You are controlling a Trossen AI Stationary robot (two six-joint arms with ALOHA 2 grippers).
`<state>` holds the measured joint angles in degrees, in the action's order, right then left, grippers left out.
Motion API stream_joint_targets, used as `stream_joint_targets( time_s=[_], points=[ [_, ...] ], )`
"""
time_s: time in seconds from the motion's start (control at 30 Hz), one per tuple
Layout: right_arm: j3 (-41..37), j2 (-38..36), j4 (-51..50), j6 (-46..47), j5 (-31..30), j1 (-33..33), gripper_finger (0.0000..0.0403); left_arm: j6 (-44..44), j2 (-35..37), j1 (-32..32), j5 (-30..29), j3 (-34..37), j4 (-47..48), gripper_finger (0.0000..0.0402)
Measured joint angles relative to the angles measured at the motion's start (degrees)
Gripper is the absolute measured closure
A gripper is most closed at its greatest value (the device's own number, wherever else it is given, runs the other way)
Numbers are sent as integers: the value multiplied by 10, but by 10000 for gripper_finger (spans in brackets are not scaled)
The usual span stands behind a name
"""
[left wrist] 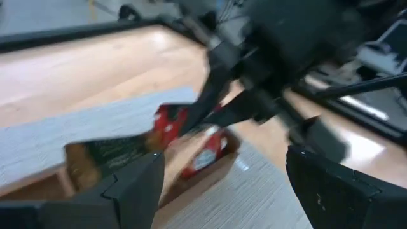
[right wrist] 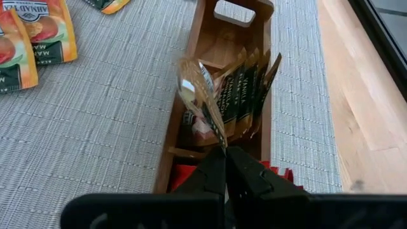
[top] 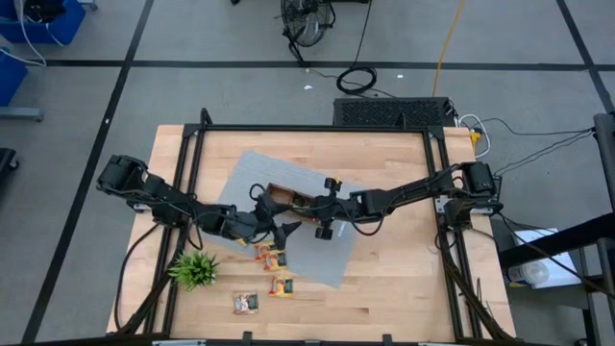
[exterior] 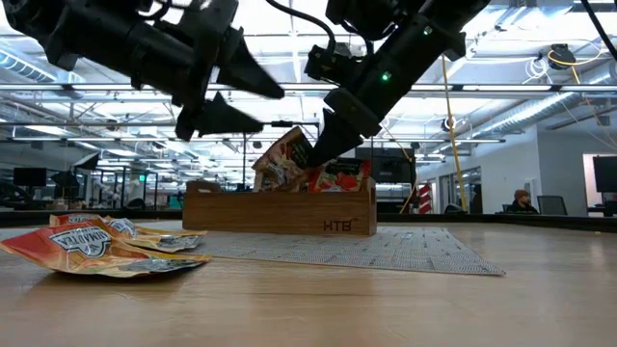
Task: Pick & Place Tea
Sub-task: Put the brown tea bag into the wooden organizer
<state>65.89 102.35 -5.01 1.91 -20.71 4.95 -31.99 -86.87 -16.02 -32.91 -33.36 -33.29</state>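
Wooden table (top: 384, 279), grey woven mat (top: 332, 255) at its middle; on the mat we list a brown wooden tray (exterior: 280, 212). In the tray: tea sachets (right wrist: 238, 95), upright, packed together. Right gripper (right wrist: 226, 156): over the tray, fingers pressed together on the corner of one sachet (right wrist: 200, 95), which tilts above the compartment. Left gripper (left wrist: 222, 184): just beside the tray, fingers wide apart, holding nothing we see. Loose sachets (top: 272, 258) lie at the mat's near edge and on bare wood, near a green plant (top: 195, 269).
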Motion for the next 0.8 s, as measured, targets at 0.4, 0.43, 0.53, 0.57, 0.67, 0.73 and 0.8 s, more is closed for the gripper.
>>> stream_joint_targets(
  time_s=[0.4,0.43,0.53,0.57,0.67,0.73,0.8],
  points=[
    [0,0,3,-2,0,0,403,51,0,38,76,-82,244,78],
    [0,0,3,-2,0,0,403,70,0,40,76,-98,262,78],
    [0,0,3,-2,0,0,403,132,0,46,74,-143,313,78],
    [0,0,3,-2,0,0,403,151,0,48,74,-158,330,78],
    [0,0,3,-2,0,0,403,204,-1,53,74,-196,383,78],
    [0,0,3,-2,0,0,403,236,-10,60,73,-213,401,78],
    [0,0,4,-2,1,0,403,264,-15,67,73,-221,418,78]
  ],
)
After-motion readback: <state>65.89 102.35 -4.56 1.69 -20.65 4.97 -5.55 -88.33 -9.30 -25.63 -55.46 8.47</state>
